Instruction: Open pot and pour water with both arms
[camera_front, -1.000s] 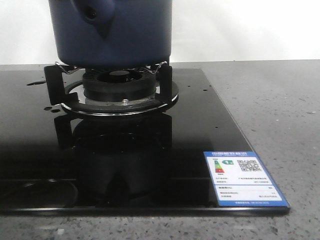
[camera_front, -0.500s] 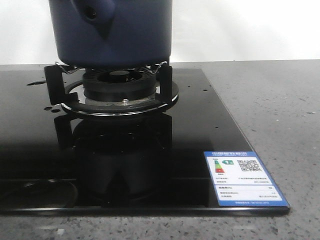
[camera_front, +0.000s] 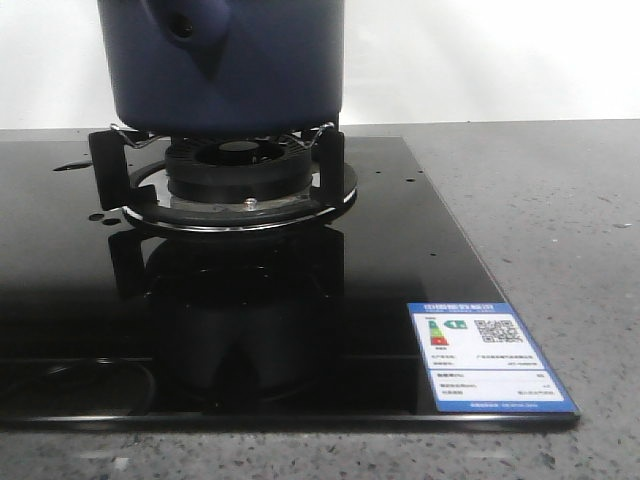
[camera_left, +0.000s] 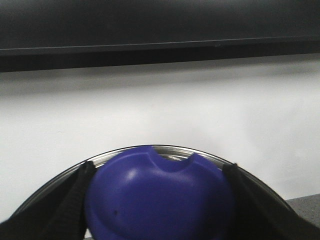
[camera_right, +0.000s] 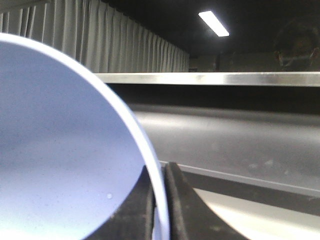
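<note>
The pot (camera_front: 225, 60) — dark navy, with straight matte sides — stands on the black burner grate (camera_front: 215, 150) at the far left of a glossy black glass cooktop (camera_front: 400, 250). Its top runs out of the front view. A tapered handle stub (camera_front: 195, 35) with a round hole points toward the near side. Beneath the pot sit the black burner head (camera_front: 238, 175) and a chrome ring (camera_front: 240, 212), both mirrored in the glass. At the cooktop's near right corner lies a blue-and-white energy label (camera_front: 490, 358) bearing a QR code. The cooktop rests on a speckled grey tabletop (camera_front: 540, 210), with a white wall (camera_front: 480, 60) behind it. Neither arm shows in the front view.

In the left wrist view the left pincer (camera_left: 160, 200) has its two black fingers (camera_left: 75, 200) spread either side of a rounded blue knob (camera_left: 160, 200), each touching it — a closed grip on the knob. A thin metal rim (camera_left: 175, 148) arcs behind the knob.

In the right wrist view the right pincer (camera_right: 161, 205) is closed on the thin edge of a pale periwinkle-blue bowl (camera_right: 60, 150), one dark finger (camera_right: 187, 210) on each side of its rim. Beyond it are grey curtains (camera_right: 110, 45) and a lit ceiling light (camera_right: 214, 23).
</note>
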